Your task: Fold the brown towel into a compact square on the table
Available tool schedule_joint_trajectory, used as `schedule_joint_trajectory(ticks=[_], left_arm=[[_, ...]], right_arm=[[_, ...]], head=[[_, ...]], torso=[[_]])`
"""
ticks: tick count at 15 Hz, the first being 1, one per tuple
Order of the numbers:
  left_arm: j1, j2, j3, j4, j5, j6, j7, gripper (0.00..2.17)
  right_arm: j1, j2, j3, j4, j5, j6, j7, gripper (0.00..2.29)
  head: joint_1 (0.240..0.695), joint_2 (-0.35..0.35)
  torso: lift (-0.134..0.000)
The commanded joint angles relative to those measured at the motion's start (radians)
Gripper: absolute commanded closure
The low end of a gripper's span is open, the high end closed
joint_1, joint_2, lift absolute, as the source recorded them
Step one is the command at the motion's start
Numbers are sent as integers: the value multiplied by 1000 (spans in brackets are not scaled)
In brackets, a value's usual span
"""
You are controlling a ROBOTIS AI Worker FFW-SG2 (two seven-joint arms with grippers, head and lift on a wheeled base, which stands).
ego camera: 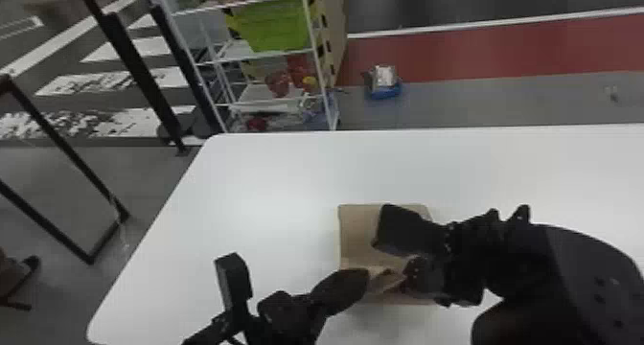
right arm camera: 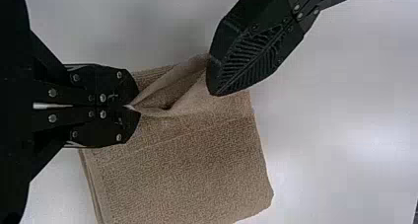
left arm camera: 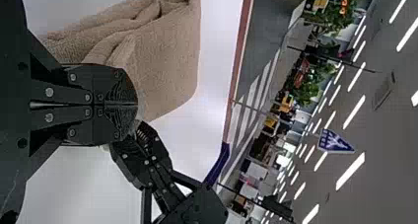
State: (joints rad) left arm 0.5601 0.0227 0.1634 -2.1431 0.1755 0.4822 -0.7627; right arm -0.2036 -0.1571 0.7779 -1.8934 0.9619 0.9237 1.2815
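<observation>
The brown towel (ego camera: 359, 229) lies folded into a layered rectangle on the white table, partly hidden under the right arm. At its near side, my left gripper (ego camera: 365, 278) and my right gripper (ego camera: 407, 277) face each other, a raised flap stretching between them. In the right wrist view, my right gripper (right arm camera: 132, 107) is shut on the edge of the towel (right arm camera: 187, 169), which bunches into an open pleat. The left wrist view has my left gripper (left arm camera: 137, 104) shut on the towel edge beside the folded layers of the towel (left arm camera: 167, 61).
The white table (ego camera: 268, 176) extends around the towel, its left edge slanting toward the near side. Beyond its far edge stand a white wire shelf (ego camera: 268, 56) with a green bin (ego camera: 278, 25) and, on the floor, a blue item (ego camera: 383, 87). Black frames stand at the left.
</observation>
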Motion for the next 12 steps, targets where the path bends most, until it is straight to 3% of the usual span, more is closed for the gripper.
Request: schedule_joint_trajectory(ticks=[1,2,5,7,9,12], left_arm=[[-16,-1,-21,26,-14,-4,5,1936],[-19,0,-22,32,-19,-7,8,1936],[-20,0,-25,40,-39,-17,19,1936],[-20,0,-25,48,-48,-26,20,1936],[-22,0,-27,60,-53,-44,20,1936],[-28,0,-35,84,-62,-69,20,1936]], right_arm=[[3,-2,-6,-1,-5,-1,-1,880],[3,-6,-11,-10,-18,-1,2,569],[7,-12,-23,-29,-49,5,25,194],[10,-19,-31,-69,-55,18,48,178],[12,-29,-78,-122,-107,48,86,178],[9,-19,-177,-170,-164,54,38,127]], head=[[695,265],[695,260],[695,251],[695,256],[695,261],[695,255]], torso=[[-124],[-124],[-124],[-124],[-124],[-124]])
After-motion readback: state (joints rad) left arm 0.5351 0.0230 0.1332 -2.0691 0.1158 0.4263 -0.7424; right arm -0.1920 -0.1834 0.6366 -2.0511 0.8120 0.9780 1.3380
